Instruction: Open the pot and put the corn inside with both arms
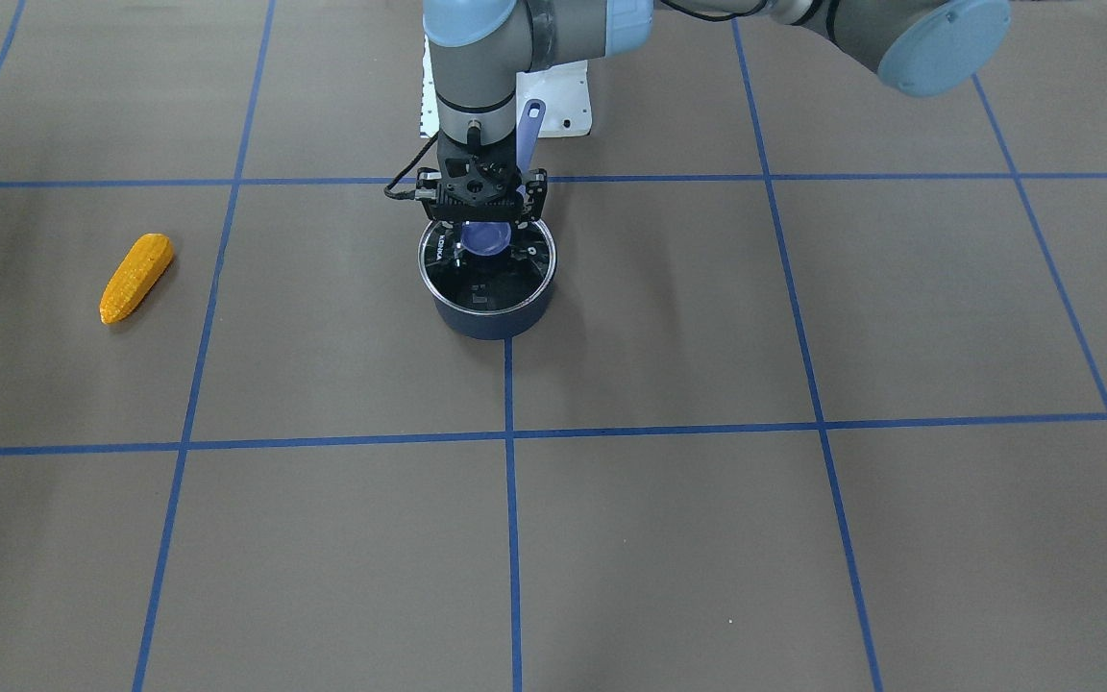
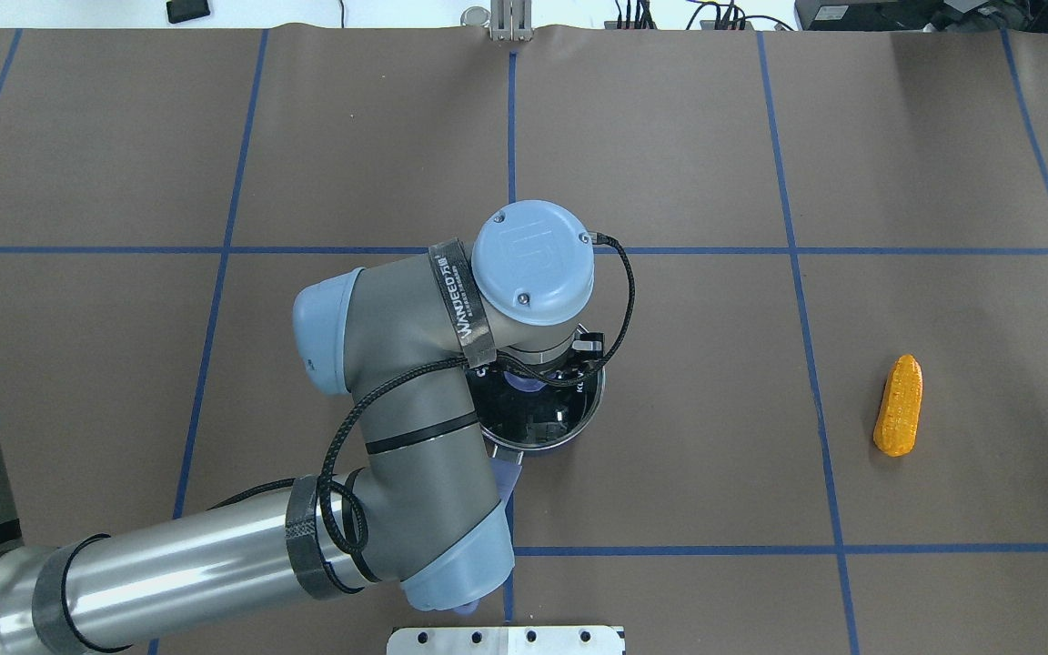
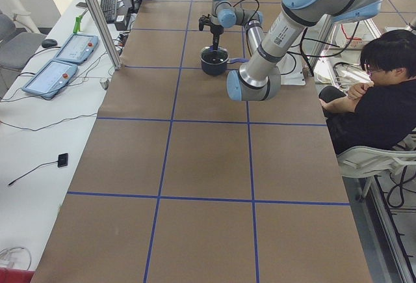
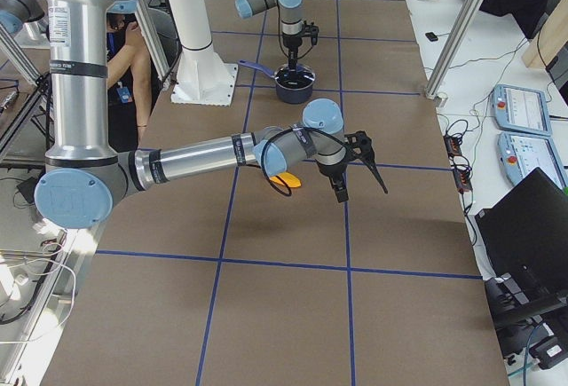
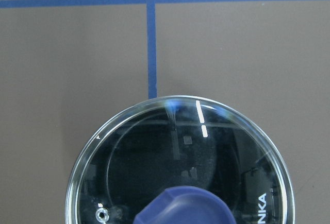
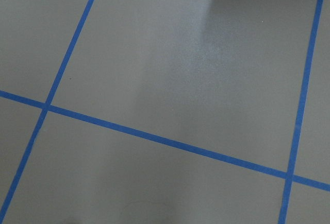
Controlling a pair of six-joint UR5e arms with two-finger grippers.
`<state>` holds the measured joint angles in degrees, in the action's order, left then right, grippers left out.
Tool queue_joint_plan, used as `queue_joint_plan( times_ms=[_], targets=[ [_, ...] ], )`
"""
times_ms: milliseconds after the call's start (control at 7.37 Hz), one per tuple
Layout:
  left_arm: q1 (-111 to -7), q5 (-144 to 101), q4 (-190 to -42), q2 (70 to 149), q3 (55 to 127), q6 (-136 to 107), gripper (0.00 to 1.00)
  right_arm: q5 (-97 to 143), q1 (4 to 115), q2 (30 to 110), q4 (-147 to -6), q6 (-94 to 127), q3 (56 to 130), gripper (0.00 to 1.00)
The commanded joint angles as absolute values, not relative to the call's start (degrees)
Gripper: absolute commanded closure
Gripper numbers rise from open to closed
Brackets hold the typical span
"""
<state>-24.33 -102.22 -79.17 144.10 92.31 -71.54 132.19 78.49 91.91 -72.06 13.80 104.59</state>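
the brown worktop (image 1: 803, 538) is marked into large squares by blue tape lines (image 1: 510, 538)

the left arm (image 2: 397, 382) comes in low from the robot's left, bends at the elbow and turns its wrist straight down over the middle of the worktop. the right arm (image 4: 204, 157) stretches out level above the worktop on the robot's right side, and its wrist camera sees only bare brown surface and tape

the pot (image 1: 491, 322) stands upright beside a tape line near the middle of the worktop. its lavender handle (image 1: 529, 125) points back toward the robot's base. a glass lid (image 1: 486, 279) sits on the pot's rim and closes it

the corn (image 1: 135, 279) lies on its side on the worktop, well apart from the pot, on the robot's right. in the right side view it lies partly hidden behind the right arm's wrist

the left gripper (image 1: 483, 223) hangs directly over the lid, with its jaws reaching down on either side of the blue knob (image 1: 486, 240); whether they press on the knob or stand off it cannot be told. the right gripper (image 4: 364, 193) hangs above the worktop close to the corn; it shows clearly only from the side, so the state of its jaws cannot be told
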Motion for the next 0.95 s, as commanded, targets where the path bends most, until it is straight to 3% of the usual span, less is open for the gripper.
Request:
queue_joint_plan(
  times_ms=[0,136,407,814],
  targets=[
    [-24.8,-102.2,-79.1,144.1,93.1,-71.5,0.66,132.2,78.5,91.8,-72.1,13.8,104.6,0.00],
    [-26.0,-102.6,-78.9,144.1,94.6,-71.1,0.71,132.2,78.5,91.8,-72.0,13.8,104.6,0.00],
    [-28.9,-103.0,-78.1,141.2,98.7,-65.0,0.71,132.2,78.5,91.8,-72.1,13.8,104.6,0.00],
    [-37.3,-109.9,-78.4,122.2,113.6,-46.6,0.70,132.3,78.5,91.8,-72.1,13.9,104.6,0.00]
  ],
)
